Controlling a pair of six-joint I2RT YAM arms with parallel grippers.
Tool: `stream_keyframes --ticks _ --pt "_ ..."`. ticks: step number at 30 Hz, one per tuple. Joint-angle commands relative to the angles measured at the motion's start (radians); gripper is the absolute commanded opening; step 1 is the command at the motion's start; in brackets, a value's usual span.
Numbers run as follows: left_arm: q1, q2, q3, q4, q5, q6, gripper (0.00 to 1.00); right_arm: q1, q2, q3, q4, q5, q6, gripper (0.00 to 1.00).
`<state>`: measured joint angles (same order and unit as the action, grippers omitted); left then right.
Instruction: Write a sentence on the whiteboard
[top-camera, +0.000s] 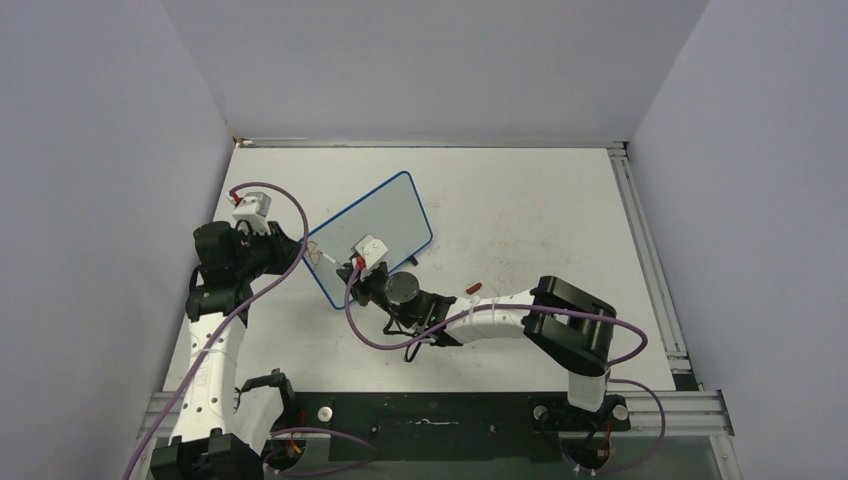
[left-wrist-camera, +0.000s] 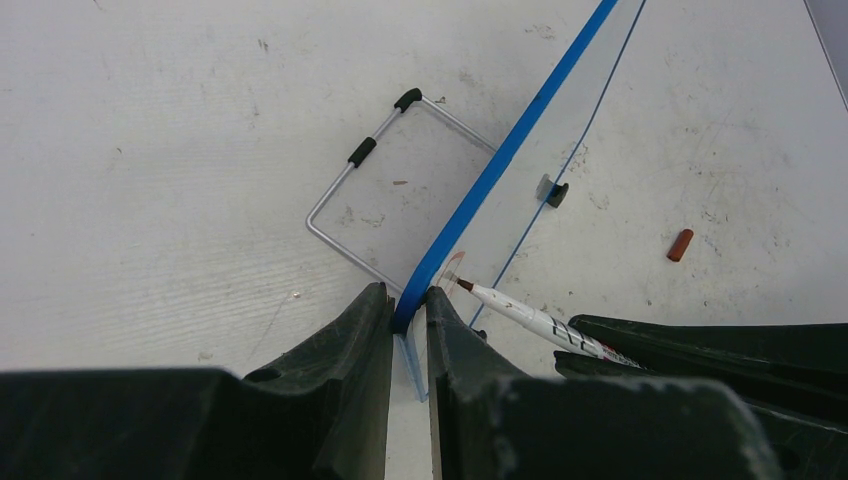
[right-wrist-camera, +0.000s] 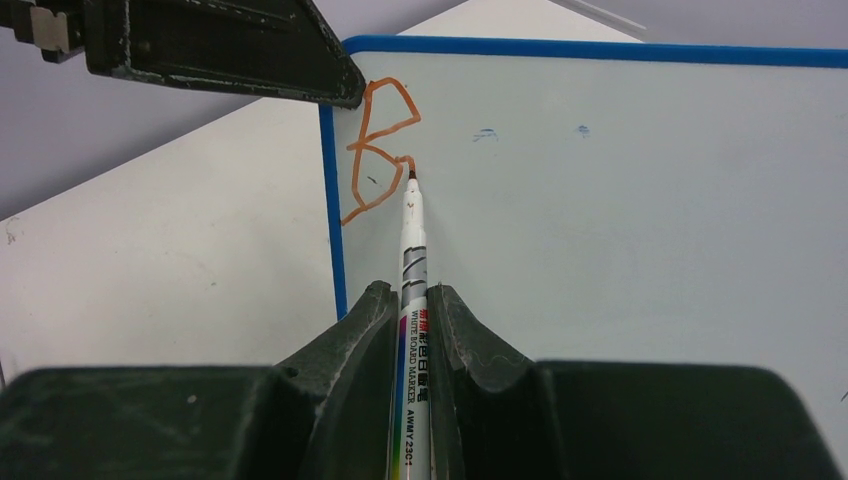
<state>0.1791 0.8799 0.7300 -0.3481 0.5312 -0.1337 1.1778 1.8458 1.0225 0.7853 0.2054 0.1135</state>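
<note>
Right gripper (right-wrist-camera: 409, 292) clamps the marker (right-wrist-camera: 411, 240), tip touching the whiteboard (right-wrist-camera: 620, 220) beside what looks like a red B (right-wrist-camera: 356, 170) near its corner; left gripper (left-wrist-camera: 405, 295) pinches the blue frame (left-wrist-camera: 500, 160).

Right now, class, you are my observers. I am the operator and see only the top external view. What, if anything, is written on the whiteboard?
Observer: The right wrist view shows one orange-red letter B in a corner of the whiteboard.
Operator: Is the pen touching the surface?
Observer: Yes. The marker, held in the shut right gripper, has its tip on the end of a short stroke just right of the B.
Operator: What steadies the board?
Observer: In the left wrist view, the left gripper is clamped on the whiteboard's blue edge.
</note>
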Motion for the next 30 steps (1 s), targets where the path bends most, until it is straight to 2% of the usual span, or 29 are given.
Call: stream_keyframes --ticks 1,30 --pt "-0.002 -0.006 0.006 -0.017 -0.01 0.011 0.0 -0.005 0.004 -0.026 0.02 0.019 0.017 0.05" --pt "-0.003 -0.006 0.006 -0.018 -0.011 0.011 0.0 -0.002 0.01 -0.005 0.093 0.05 0.01 0.05"
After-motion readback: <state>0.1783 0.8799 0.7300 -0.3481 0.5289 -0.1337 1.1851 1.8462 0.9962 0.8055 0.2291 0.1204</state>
